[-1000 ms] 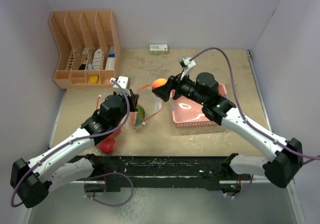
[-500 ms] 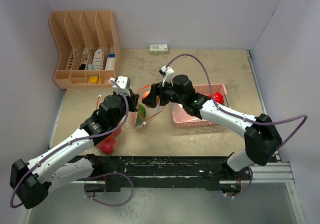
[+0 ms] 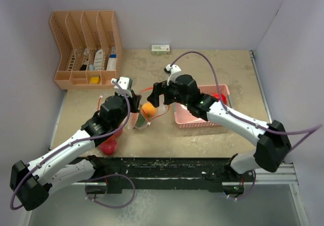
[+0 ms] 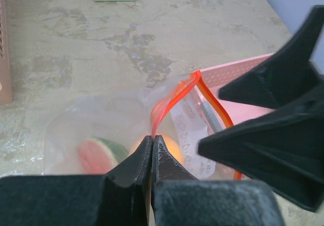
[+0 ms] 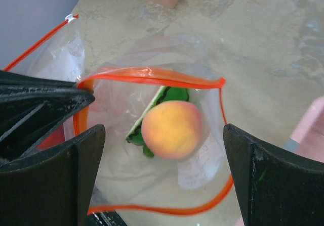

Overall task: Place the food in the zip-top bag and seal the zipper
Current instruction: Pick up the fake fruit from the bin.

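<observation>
The clear zip-top bag (image 3: pixel 143 121) with an orange zipper rim (image 5: pixel 152 75) stands open between the arms. My left gripper (image 3: pixel 132 97) is shut on the rim (image 4: pixel 161 109) and holds the mouth up. My right gripper (image 3: pixel 158 97) is open and empty just above the mouth (image 5: pixel 162 135). A peach-orange fruit (image 5: pixel 171 129) lies inside the bag on a green-rinded watermelon slice (image 5: pixel 174 94); both show through the bag in the left wrist view, the peach (image 4: pixel 173 146) and the slice (image 4: pixel 96 154). Two red apples lie by my left arm. Another red apple (image 3: pixel 218 97) sits in the pink basket (image 3: pixel 200 121).
An orange compartment rack (image 3: pixel 86 49) with small packets stands at the back left. A small white-and-green box (image 3: pixel 160 48) lies at the back wall. The pink basket is just right of the bag, under my right arm.
My right gripper came down over the bag mouth and let go of the peach, which now lies inside the bag. My left gripper has kept hold of the rim.
</observation>
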Robot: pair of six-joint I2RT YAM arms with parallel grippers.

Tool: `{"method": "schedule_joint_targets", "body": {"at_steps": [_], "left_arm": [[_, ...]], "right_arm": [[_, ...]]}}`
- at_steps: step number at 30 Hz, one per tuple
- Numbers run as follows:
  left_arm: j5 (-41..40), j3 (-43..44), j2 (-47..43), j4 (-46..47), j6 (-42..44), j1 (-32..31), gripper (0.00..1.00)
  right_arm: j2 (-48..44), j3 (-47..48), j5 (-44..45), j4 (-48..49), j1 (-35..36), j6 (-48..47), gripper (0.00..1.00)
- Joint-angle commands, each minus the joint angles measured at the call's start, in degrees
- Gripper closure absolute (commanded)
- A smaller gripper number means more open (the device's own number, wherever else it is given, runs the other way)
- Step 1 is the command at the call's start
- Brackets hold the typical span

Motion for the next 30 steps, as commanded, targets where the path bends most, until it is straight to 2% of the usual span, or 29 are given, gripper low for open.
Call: {"method": "schedule_joint_targets", "body": {"at_steps": [1,4,6,10,14,18,30], "left_arm": [[0.2,0.8,-1.2,3.0,-0.9,-0.2,1.00],[0.2,0.3,-2.2,3.0,-0.9,-0.3,1.00],[0.2,-0.2,-3.2,3.3,-1.0,-0.2,1.00],[0.3,-0.6,-4.5,2.9,-0.6,-0.3,1.00],[0.9,-0.9,-5.8,2.7,-0.2,-0.2,1.00],[1.3,-1.2,-6.3,2.8,0.0,-0.2,1.00],[2.6,-1.9,-5.5,3.4,-0.1,-0.2,1.00]], "right_arm": [[-10.0,-2.1,10.0,-5.5,-0.1,0.4,0.00],[-12.7,-2.3,25.0,-14.6,-1.8,2.5,0.01],[-11.8,-1.4,31.9,-21.8,-5.7,6.1,0.00],[-7.8,-2.3,31.7,-26.0,-15.7,10.6,0.01],[-4.8,-4.3,36.2,-24.9,-19.7,13.2,0.01],[-0.1,-2.0,41.5,-25.1,-23.8,12.1,0.00],[10.4,-1.1,45.4,-22.8,-28.4,9.6,0.01]]}}
